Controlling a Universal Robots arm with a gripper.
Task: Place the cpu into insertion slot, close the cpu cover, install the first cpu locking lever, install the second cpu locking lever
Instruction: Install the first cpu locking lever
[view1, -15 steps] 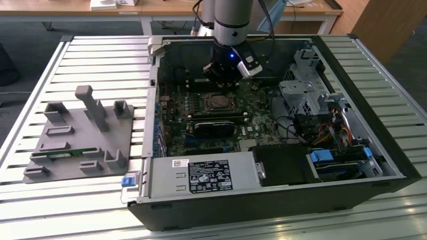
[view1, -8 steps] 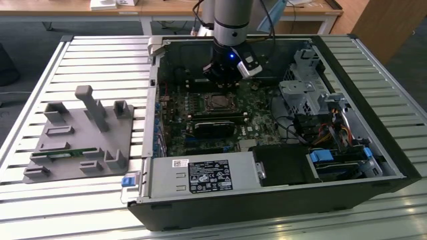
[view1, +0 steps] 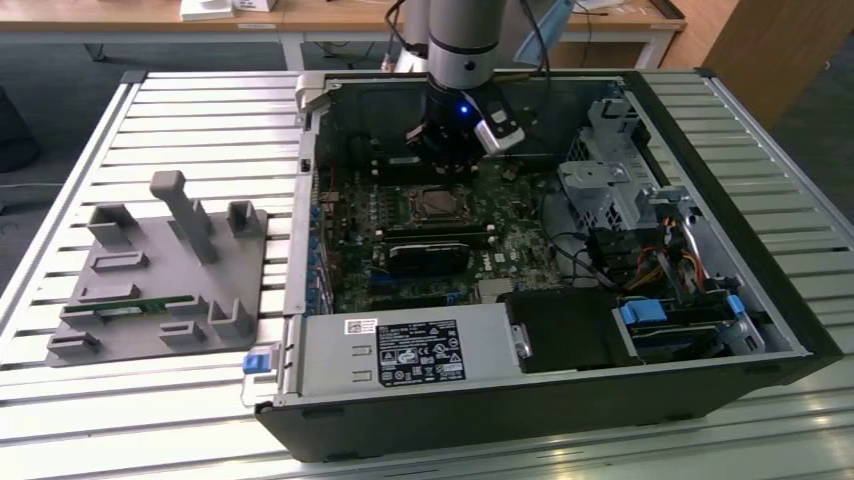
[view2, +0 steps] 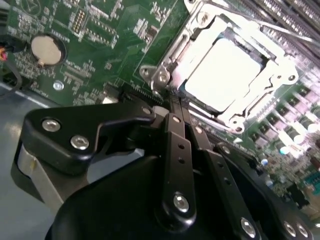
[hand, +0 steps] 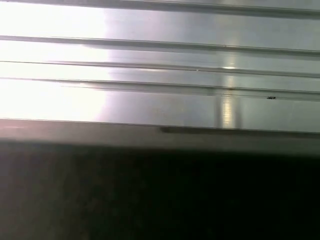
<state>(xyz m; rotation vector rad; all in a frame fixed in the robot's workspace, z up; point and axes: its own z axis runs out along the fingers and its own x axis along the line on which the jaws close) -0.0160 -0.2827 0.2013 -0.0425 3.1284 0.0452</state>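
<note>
The cpu (view2: 222, 75) sits in the insertion slot (view1: 435, 205), upper right of the second wrist view, framed by the lowered cpu cover (view2: 195, 30). The claw (view2: 172, 107) hangs just beside the socket's near corner, fingers pressed together, holding nothing.

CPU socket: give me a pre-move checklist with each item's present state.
1. cpu seated in the insertion slot: ok, its bright top lies inside the frame.
2. cpu cover closed over the chip: ok, the frame lies flat around it in the second wrist view.
3. Locking levers latched: cannot tell.
4. end effector near the socket: ok, tips sit at the frame's edge.
5. end effector carrying nothing: ok, fingers together, nothing between.
</note>
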